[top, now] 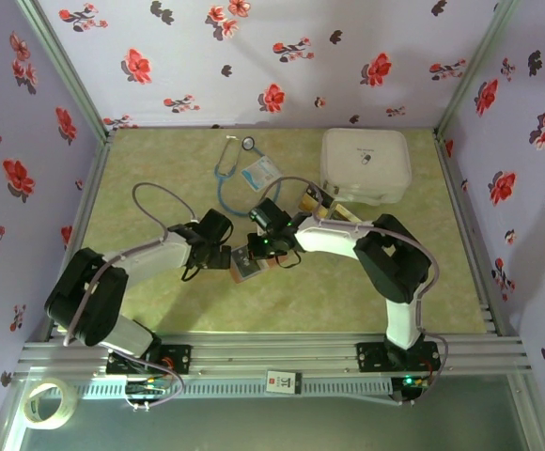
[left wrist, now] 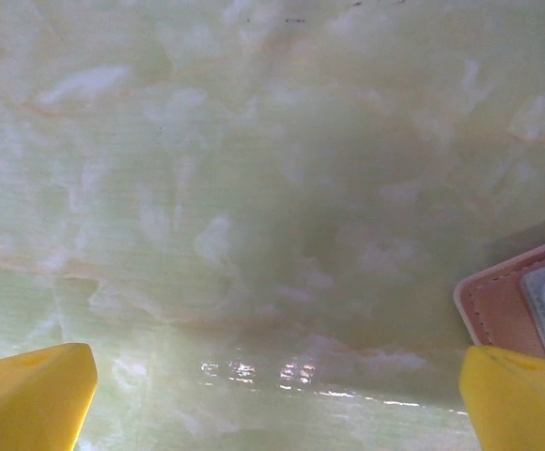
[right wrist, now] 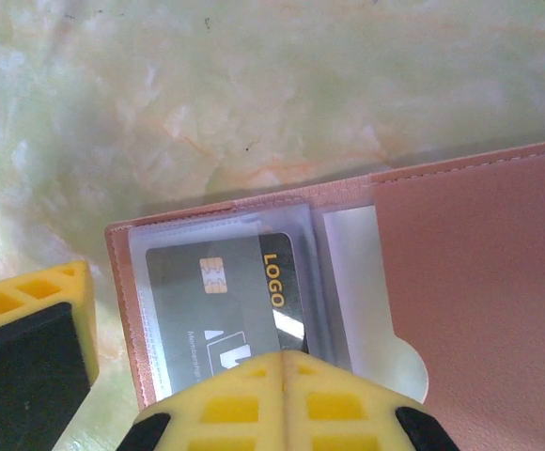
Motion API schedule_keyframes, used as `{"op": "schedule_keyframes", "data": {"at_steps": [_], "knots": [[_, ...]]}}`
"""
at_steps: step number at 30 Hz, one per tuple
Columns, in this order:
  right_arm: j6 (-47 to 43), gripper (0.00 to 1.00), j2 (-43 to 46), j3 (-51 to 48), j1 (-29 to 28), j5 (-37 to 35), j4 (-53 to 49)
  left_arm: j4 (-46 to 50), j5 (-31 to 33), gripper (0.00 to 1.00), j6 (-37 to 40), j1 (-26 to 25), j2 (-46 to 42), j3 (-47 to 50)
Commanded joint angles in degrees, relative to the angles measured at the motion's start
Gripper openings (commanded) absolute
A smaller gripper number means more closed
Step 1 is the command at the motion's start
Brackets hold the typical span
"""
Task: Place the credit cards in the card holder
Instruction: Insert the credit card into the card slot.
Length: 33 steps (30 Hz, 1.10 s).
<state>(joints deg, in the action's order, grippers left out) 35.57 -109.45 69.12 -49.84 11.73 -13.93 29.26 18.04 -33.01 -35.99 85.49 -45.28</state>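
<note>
Right gripper (right wrist: pixel 282 374) clenched, tips over credit card (right wrist: pixel 221 301) in card holder (right wrist: pixel 479 282) pocket ahead; press straight forward, gently. Left gripper (left wrist: pixel 272 404) released, empty.

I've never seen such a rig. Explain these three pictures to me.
Two robot arms stand at the near edge of the table. One picture looks down from above; the other two come from a camera on each wrist, with its yellow fingers in view. On the table lie a white case, a stethoscope, a badge card, credit cards and the open card holder. The left gripper is open and empty beside the holder. The right gripper is shut over it, where a dark card sits in a clear pocket.
</note>
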Motion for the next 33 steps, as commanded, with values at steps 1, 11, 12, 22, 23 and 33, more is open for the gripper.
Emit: {"op": "schedule_keyframes", "data": {"at_steps": [1,11,12,22,23,33], "knots": [[-0.9,0.00,1.7,-0.2,0.9,-2.5,-2.2,1.9,1.7,1.00,0.5,0.5,-0.9,0.4],[-1.2,0.00,-1.2,1.3,1.5,-1.8,-2.6,1.4,2.2,1.00,1.0,0.5,1.7,0.0],[-1.2,0.00,-1.5,1.5,1.4,-1.7,-2.6,1.2,2.2,1.00,1.2,0.5,2.0,-0.1],[-1.1,0.00,-2.9,3.0,1.2,-0.5,-2.6,0.6,2.2,1.00,1.6,0.5,3.6,-0.4],[-1.0,0.00,-3.0,3.1,1.1,-0.4,-2.5,0.6,2.2,1.00,1.6,0.5,3.7,-0.5],[-0.6,0.00,-4.3,3.7,0.3,0.6,-2.1,0.1,1.9,1.00,1.6,0.5,4.7,-0.7]]}}
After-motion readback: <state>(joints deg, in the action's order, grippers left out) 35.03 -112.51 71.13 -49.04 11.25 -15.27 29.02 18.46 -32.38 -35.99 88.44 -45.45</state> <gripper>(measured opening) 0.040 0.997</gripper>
